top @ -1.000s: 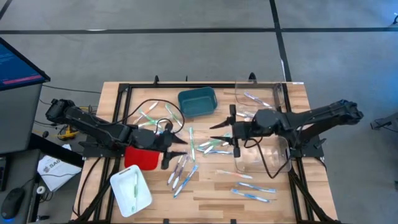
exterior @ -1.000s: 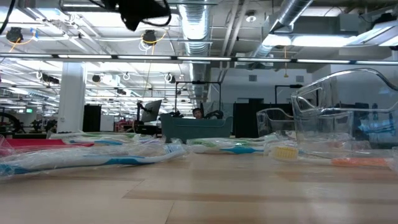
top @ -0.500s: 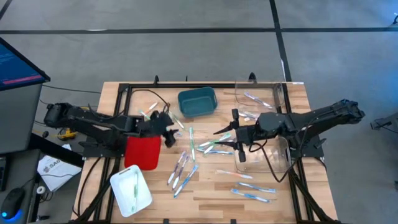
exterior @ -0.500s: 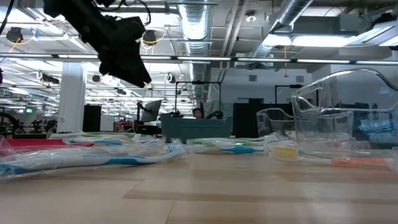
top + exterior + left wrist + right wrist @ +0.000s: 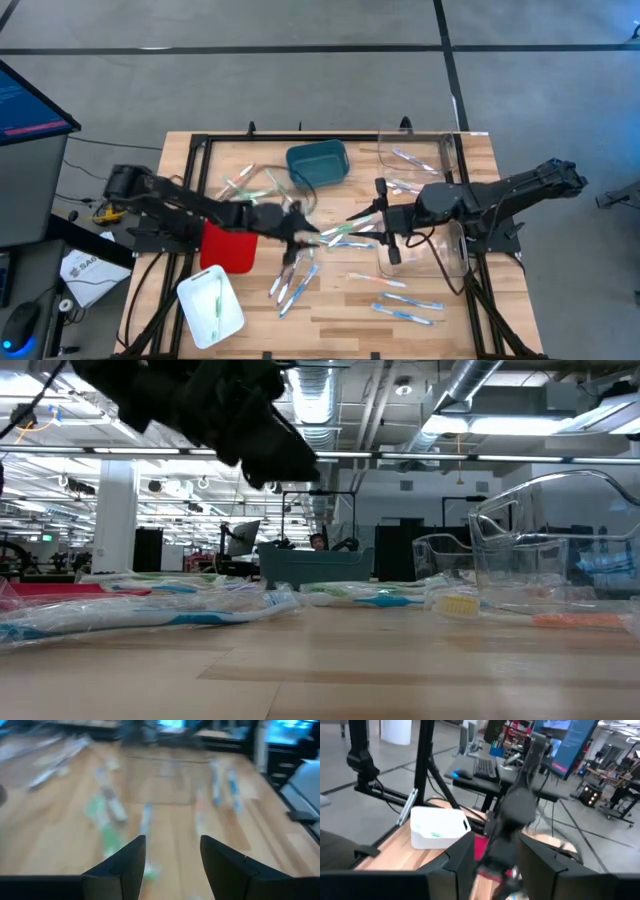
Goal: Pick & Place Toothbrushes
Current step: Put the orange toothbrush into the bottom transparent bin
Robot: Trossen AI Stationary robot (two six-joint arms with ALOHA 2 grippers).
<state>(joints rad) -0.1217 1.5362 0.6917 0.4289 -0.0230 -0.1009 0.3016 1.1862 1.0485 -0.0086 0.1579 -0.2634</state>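
Several toothbrushes lie flat and scattered on the wooden table (image 5: 470,300): a cluster in the middle (image 5: 335,238), some nearer the front (image 5: 292,280), others at the front right (image 5: 405,305) and far left (image 5: 250,183). My left gripper (image 5: 310,238) hovers open above the middle cluster, slanting down, with nothing between its fingers (image 5: 172,840); blurred toothbrushes (image 5: 107,827) show beyond it. In the low view it (image 5: 285,455) is well above the table. My right gripper (image 5: 352,218) hangs high to the right of the cluster, open and empty (image 5: 495,845).
A blue bin (image 5: 317,163) stands at the far middle, a red bin (image 5: 225,250) at the left and a white bin (image 5: 210,305), holding a green toothbrush, at the front left. Clear plastic containers (image 5: 425,250) (image 5: 420,155) stand on the right. Black cables (image 5: 250,165) lie at the far left.
My left gripper has moved a little toward the table's right, over the middle cluster of toothbrushes, and has come down, staying open. The toothbrushes have not moved.
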